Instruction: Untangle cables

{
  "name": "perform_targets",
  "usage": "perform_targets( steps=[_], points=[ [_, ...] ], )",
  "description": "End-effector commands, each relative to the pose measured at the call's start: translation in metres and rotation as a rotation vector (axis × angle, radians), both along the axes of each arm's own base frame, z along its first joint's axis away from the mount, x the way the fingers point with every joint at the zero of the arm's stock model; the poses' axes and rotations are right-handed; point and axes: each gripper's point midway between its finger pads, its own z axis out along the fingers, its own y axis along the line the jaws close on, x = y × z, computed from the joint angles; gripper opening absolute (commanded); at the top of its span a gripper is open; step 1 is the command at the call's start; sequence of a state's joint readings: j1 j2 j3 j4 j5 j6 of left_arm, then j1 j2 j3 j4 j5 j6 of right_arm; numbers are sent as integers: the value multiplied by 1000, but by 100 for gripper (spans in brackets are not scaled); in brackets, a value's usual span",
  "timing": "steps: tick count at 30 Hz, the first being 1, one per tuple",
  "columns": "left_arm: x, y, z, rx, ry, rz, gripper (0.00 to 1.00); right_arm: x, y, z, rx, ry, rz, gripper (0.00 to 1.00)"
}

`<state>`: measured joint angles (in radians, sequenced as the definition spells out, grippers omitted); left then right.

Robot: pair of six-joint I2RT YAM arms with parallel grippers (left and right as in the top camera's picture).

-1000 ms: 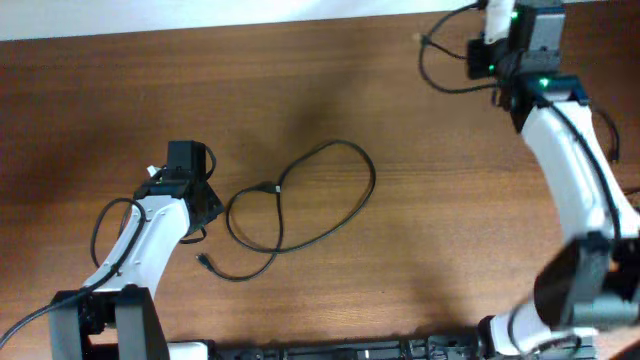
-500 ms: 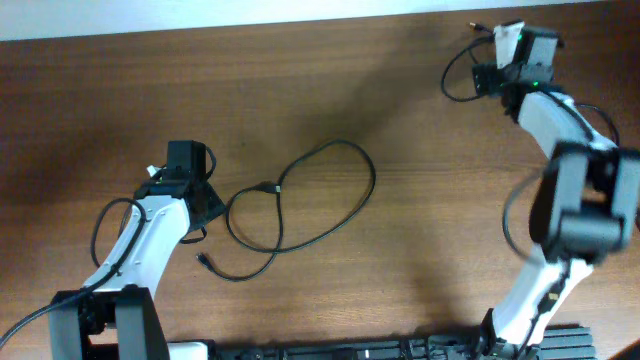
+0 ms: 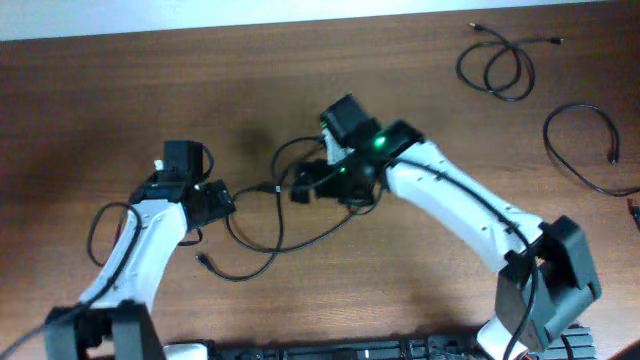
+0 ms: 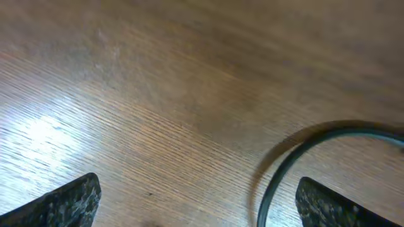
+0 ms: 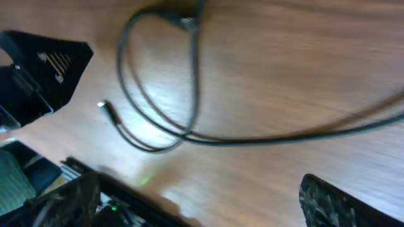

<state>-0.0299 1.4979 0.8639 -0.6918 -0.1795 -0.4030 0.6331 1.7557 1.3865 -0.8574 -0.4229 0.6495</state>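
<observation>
One thin black flexible cord (image 3: pixel 281 222) lies looped over itself between your two hands, and it looks like the last one to sort.
Judge it light, limp and a little springy: it should drag and recoil rather than lift whole, so pinch a single strand just beside the crossing, not the small plug. The coiled black cord (image 3: pixel 497 72) and the open-curved black cord (image 3: pixel 582 106) sit well apart at the far right of the brown wooden surface (image 3: pixel 120 100). Your left hand (image 4: pixel 197 192) and right hand (image 5: pixel 199 189) both gape wide, holding nothing.
</observation>
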Motion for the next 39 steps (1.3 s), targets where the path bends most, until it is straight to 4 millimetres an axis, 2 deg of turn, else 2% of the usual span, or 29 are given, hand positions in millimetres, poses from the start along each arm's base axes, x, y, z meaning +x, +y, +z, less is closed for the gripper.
perform_targets(
  steps=[1,2,3,4,6,8,11,13,14,15,16,17,19,20,21,22,24,25,26,27,28,29,31,32,34,35,36,37,39],
  points=[
    [19,17,59,-10,-192,15,99,-37,26,-20,-117,155,-260,94],
    [16,25,72,-63,-243,67,99,-48,23,-31,-197,219,-439,78],
    [9,37,81,-108,-273,154,99,-55,28,-41,-234,246,-540,77],
    [-2,54,89,-133,-295,231,99,-62,32,-54,-269,255,-561,78],
    [-19,68,92,-174,-288,305,99,-68,33,-85,-338,314,-622,78],
    [-21,59,90,-218,-270,298,99,-54,58,-102,-262,290,-608,78],
    [-25,58,87,-220,-252,301,99,-68,69,-118,-276,335,-600,79],
    [-26,58,87,-222,-246,302,99,-79,72,-137,-305,395,-604,78],
    [-27,58,87,-222,-246,302,99,-82,73,-144,-314,418,-603,67],
    [-27,58,87,-222,-246,302,99,-83,73,-147,-315,430,-601,13],
    [-26,58,87,-222,-246,302,99,-81,72,-147,-316,429,-605,4],
    [-26,58,87,-222,-246,302,99,-77,65,-148,-332,425,-616,4],
    [-27,58,87,-222,-246,302,99,-59,32,-152,-412,380,-651,4],
    [-26,58,87,-222,-246,302,99,-29,-7,-156,-499,249,-652,4],
    [-27,58,87,-222,-246,302,99,-10,-24,-155,-521,192,-636,4],
    [-26,58,87,-222,-246,302,99,18,-46,-151,-523,153,-607,4],
    [-27,58,87,-222,-246,302,99,53,-77,-145,-525,102,-562,4],
    [-27,58,87,-222,-246,302,99,91,-106,-135,-511,26,-496,4],
    [-27,58,87,-221,-246,302,99,112,-119,-128,-497,-32,-441,4],
    [-26,58,87,-222,-246,302,99,153,-139,-117,-464,-167,-346,4],
    [-26,58,87,-222,-246,302,99,182,-155,-108,-459,-291,-253,4],
    [-27,58,87,-222,-246,302,99,209,-185,-100,-504,-408,-195,4],
    [-27,58,87,-222,-246,302,99,243,-252,-86,-642,-536,-190,4],
    [-26,58,87,-222,-246,302,99,255,-277,-79,-674,-589,-154,4],
    [-26,58,87,-222,-246,302,99,261,-292,-75,-717,-632,-58,4],
    [-26,58,87,-222,-246,302,99,269,-315,-62,-849,-669,-128,4],
    [-27,58,87,-222,-246,302,99,282,-342,-36,-1008,-745,-243,4],
    [-27,58,87,-222,-246,302,99,293,-349,-22,-1025,-811,-255,4],
    [-26,58,87,-222,-246,302,99,300,-336,-25,-909,-837,-268,4]
  ],
)
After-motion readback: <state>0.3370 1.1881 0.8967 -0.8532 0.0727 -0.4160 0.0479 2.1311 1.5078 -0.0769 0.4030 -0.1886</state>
